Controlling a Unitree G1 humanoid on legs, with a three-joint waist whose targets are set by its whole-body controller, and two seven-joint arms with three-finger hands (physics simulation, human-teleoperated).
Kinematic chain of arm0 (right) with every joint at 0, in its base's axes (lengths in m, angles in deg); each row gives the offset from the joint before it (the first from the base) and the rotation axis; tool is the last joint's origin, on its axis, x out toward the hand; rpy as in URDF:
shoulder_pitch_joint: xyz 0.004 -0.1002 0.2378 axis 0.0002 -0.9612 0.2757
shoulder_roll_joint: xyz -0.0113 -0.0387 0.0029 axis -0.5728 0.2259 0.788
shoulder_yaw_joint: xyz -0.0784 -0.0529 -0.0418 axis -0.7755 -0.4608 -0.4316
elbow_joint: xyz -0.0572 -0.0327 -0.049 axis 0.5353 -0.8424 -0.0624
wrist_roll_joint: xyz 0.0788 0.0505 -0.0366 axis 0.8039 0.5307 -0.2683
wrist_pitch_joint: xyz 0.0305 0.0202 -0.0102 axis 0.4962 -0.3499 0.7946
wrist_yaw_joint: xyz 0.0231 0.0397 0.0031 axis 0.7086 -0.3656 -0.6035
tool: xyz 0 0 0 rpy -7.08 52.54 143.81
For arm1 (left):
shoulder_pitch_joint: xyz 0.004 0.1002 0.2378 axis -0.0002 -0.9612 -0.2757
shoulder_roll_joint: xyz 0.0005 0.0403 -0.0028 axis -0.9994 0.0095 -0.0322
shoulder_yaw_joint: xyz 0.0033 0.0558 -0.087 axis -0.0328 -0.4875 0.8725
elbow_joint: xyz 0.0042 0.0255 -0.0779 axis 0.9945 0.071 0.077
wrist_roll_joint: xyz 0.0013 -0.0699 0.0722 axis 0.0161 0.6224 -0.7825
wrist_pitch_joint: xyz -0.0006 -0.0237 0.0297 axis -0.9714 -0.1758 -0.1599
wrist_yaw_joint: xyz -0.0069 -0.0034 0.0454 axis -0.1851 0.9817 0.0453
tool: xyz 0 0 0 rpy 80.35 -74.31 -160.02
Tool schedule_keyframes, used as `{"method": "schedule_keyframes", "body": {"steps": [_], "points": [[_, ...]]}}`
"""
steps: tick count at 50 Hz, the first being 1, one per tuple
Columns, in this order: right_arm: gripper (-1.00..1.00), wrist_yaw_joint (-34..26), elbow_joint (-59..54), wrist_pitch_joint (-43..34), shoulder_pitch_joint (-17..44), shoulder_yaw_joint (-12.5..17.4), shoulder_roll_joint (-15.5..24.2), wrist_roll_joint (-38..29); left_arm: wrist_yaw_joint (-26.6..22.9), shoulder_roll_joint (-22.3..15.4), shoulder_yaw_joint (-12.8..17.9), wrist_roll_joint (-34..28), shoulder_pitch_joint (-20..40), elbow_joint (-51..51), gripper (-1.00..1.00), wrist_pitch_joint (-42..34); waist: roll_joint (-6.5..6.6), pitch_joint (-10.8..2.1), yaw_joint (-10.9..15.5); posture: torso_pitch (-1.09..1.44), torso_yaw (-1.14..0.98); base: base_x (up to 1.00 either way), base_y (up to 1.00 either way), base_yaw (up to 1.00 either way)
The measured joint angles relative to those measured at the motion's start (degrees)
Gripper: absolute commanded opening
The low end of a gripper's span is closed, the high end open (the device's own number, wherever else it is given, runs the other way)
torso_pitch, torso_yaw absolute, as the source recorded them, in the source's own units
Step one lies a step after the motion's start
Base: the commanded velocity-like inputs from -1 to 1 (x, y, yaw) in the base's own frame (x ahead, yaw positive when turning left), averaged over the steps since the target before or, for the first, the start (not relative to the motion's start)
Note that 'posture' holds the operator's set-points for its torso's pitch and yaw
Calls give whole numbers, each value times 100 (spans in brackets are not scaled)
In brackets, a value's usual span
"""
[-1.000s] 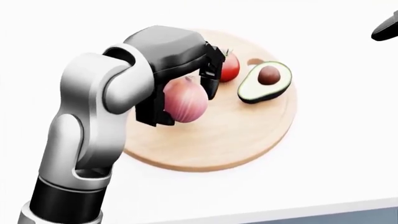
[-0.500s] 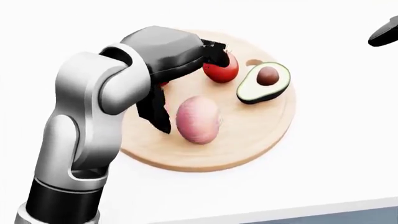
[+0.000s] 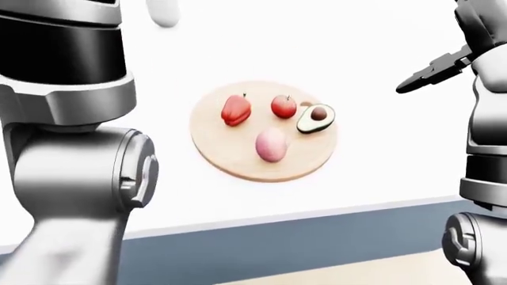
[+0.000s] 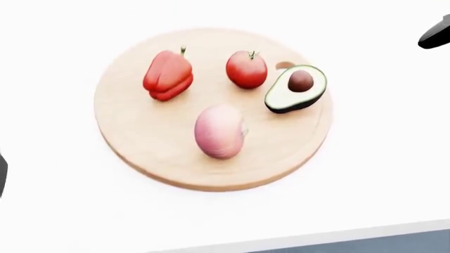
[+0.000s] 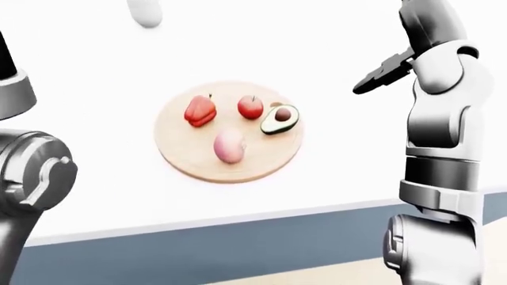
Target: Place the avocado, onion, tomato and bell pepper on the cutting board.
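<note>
The round wooden cutting board lies on the white counter. On it are the red bell pepper at the left, the tomato, the halved avocado with its pit up at the right, and the pink onion below them. My right hand is open with fingers stretched out, above the counter to the right of the board and apart from it; it also shows as a dark shape in the head view. My left arm fills the left of the left-eye view; its hand does not show.
A white rounded object sits on the counter past the board, at the view's top. The counter's near edge runs across below the board, with a blue-grey face under it. A dark sliver shows at the head view's left edge.
My left hand let go of the onion, which now rests on the board, and the arm drew back out of the head view to the left, uncovering the bell pepper.
</note>
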Motion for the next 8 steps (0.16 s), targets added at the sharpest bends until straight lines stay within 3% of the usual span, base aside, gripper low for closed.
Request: {"method": "schedule_keyframes", "body": {"steps": [8], "points": [[100,14,-7,13,-79,-9,-41,-4,34,39,-49,12,-191,-77,100,18,-3,16,-9,0,0,0,0,0]]}}
